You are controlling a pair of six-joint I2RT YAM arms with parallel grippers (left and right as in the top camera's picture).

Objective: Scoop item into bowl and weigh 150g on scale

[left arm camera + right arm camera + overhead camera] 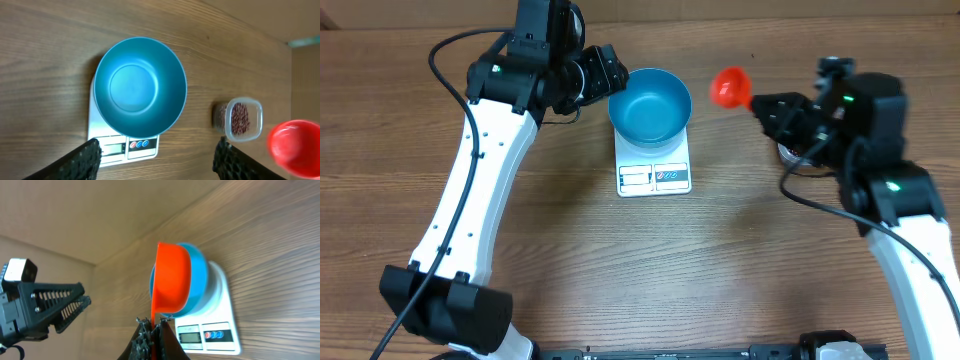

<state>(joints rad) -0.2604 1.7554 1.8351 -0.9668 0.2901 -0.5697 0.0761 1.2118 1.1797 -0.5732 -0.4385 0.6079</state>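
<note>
The blue bowl (650,103) stands empty on the white scale (654,177), and the left wrist view looks straight down into the bowl (140,87). My left gripper (610,80) hovers just left of the bowl, open, with nothing between its fingers (82,160). My right gripper (765,105) is right of the scale, shut on the handle of a red scoop (728,88). The scoop's cup (172,277) is in the air and I cannot see into it. The item, dark red-brown beans (240,119), lies in a clear tub.
The clear tub (242,120) sits on the wooden table to the right of the scale, under my right arm in the overhead view. The scale's display and buttons (137,145) face the table's front edge. The left arm (470,190) spans the table's left side.
</note>
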